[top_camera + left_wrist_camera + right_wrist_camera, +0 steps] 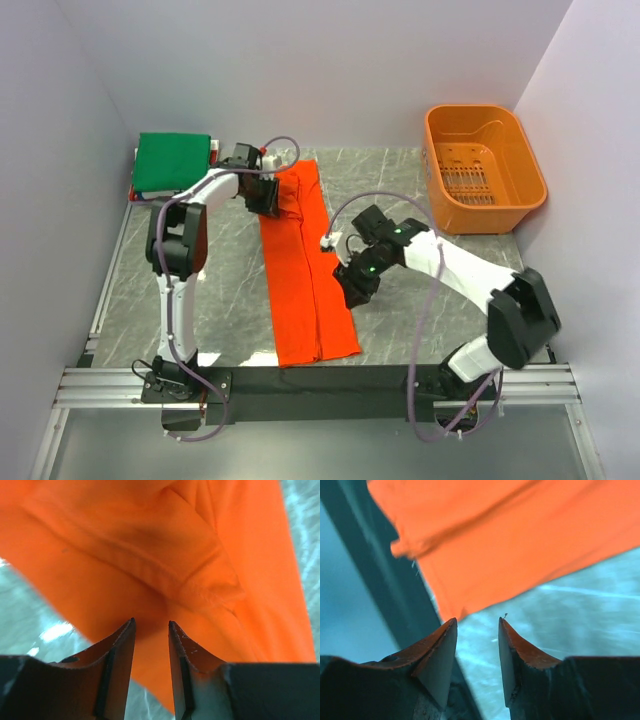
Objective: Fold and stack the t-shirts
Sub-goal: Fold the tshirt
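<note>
Hovering at the far end of the orange shirt (300,270), my left gripper (151,622) has its fingers slightly apart with nothing between them; I cannot tell whether the tips touch the cloth. The shirt lies as a long strip mid-table (230,290). My right gripper (477,620) is spread and empty, just off the shirt's right edge. The green shirt (172,162) sits far left, and the thin layers beneath it show only as slivers.
</note>
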`<act>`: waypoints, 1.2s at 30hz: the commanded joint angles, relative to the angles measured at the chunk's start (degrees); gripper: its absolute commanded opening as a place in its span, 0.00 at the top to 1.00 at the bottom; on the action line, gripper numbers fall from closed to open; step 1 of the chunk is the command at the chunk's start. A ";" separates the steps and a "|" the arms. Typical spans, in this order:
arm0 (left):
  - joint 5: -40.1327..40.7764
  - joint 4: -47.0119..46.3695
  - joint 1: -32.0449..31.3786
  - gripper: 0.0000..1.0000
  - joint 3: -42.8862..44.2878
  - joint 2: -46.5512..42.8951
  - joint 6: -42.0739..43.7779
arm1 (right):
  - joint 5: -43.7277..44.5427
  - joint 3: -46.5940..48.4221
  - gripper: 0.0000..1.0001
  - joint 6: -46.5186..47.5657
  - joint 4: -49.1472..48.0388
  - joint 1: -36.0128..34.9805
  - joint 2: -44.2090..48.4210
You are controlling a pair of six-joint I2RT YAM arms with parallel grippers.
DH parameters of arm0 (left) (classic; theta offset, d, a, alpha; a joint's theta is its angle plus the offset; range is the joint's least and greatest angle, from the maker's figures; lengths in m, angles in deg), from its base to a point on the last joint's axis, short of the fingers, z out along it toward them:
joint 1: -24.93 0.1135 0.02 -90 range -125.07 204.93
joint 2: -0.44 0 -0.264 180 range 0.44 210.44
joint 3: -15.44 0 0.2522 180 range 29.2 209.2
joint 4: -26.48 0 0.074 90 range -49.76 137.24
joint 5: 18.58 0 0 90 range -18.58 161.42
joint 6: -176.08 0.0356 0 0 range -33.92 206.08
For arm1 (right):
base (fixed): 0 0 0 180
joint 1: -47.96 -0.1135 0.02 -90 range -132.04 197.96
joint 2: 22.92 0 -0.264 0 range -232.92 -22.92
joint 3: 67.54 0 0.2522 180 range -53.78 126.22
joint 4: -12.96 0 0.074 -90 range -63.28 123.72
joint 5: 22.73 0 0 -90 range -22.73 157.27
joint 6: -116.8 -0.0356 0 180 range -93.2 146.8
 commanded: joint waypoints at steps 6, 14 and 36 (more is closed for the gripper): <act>4.49 0.43 -0.23 0.62 14.63 12.41 -2.32 | 5.49 0.99 0.53 -0.42 -7.20 2.49 1.44; 5.56 0.88 0.20 0.57 35.11 25.33 -3.02 | 6.03 9.60 0.51 0.81 -8.26 7.59 -6.64; -30.13 -5.75 11.81 0.32 -44.46 -54.69 43.12 | 14.37 -16.22 0.34 18.65 -29.60 -14.02 18.49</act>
